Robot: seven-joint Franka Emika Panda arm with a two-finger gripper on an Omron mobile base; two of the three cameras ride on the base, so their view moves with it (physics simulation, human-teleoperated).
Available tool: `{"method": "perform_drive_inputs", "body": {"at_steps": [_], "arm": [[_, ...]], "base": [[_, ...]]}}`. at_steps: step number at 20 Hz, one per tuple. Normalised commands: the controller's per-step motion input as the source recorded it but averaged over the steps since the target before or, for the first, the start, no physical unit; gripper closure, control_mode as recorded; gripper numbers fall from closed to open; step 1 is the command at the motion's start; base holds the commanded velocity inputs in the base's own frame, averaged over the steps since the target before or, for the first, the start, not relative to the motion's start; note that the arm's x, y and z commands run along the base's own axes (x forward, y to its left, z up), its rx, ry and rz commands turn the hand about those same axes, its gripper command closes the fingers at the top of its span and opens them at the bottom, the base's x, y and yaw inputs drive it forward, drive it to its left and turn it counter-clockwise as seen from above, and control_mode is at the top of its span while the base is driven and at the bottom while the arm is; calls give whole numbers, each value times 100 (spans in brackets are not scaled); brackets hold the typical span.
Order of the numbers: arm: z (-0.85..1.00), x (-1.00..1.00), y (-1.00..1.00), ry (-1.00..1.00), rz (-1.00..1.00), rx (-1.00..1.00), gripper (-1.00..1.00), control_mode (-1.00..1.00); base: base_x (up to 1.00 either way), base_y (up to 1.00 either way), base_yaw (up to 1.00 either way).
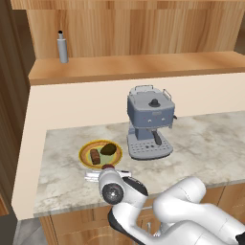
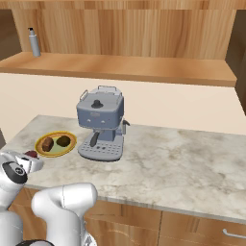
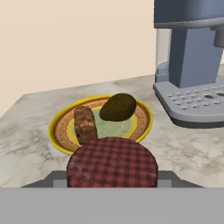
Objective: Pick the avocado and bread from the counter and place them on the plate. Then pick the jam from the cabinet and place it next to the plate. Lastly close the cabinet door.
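From the hand view I see the gripper (image 3: 113, 186) clamped on the jam (image 3: 112, 162), its red-checked lid just in front of the plate (image 3: 61, 120). On that plate the bread (image 3: 85, 125) and the avocado (image 3: 117, 106) lie side by side, bread to the left. The plate sits on the counter (image 1: 201, 143), just left of the coffee machine (image 1: 148, 122). Up behind the plate, a grey bottle (image 1: 62, 47) stands on the wooden shelf (image 1: 143, 67).

Glossy white rounded arm (image 1: 191, 210) segments with dark joints and a round grey cap.
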Motion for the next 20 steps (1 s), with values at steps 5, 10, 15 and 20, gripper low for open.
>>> {"method": "perform_drive_inputs", "body": {"at_steps": [5, 10, 15, 20], "arm": [[-20, 1, 5, 0, 0, 0, 100, -100], [-12, 8, 8, 0, 0, 0, 100, -100], [-13, 10, 10, 0, 0, 0, 100, -100], [-10, 10, 6, 0, 0, 0, 100, -100]], "base": [[0, 0, 0], [0, 0, 0], [0, 0, 0], [0, 0, 0]]}}
